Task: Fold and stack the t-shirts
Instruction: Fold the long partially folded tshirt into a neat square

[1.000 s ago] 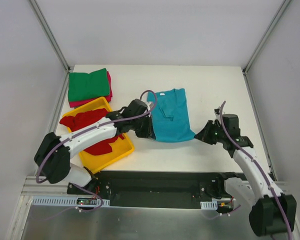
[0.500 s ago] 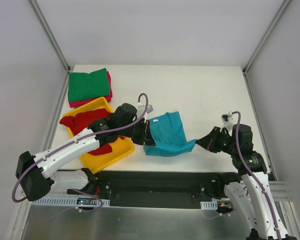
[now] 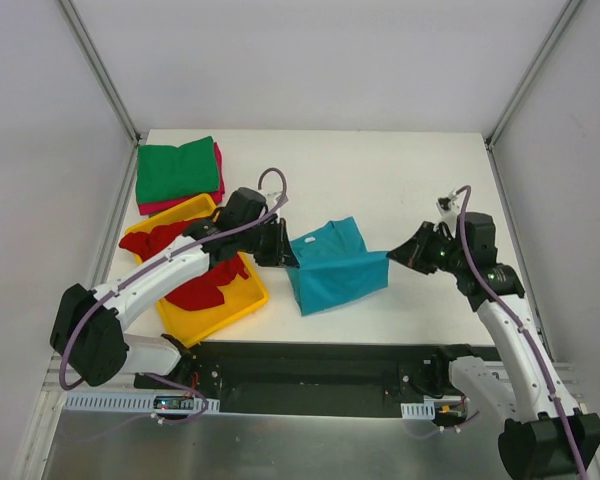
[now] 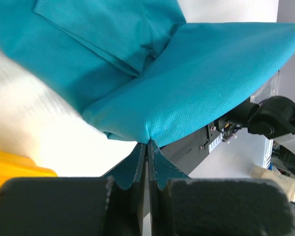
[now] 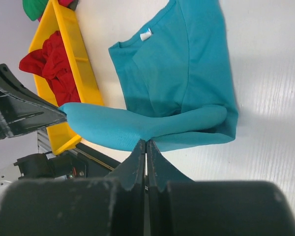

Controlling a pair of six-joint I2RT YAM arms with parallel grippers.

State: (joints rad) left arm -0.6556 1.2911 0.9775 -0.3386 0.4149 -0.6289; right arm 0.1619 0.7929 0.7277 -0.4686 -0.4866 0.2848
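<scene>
Your teal t-shirt [image 3: 335, 268] sits mid-table toward the near edge, one edge lifted and stretched between the left gripper [image 4: 147, 144] and the right gripper [image 5: 146, 143], each clamped on a corner of it. The green t-shirt [image 3: 177, 170] lies folded at the far-left corner. Just nearer along the left edge, red t-shirts [image 3: 170, 240] fill the yellow tray [image 3: 220, 312].

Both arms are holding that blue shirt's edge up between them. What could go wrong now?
The left fingers and right fingers each pinch only a thin edge of the teal shirt; it might slip free and spoil the fold. The left arm also works close beside the yellow tray and could nudge it.
</scene>
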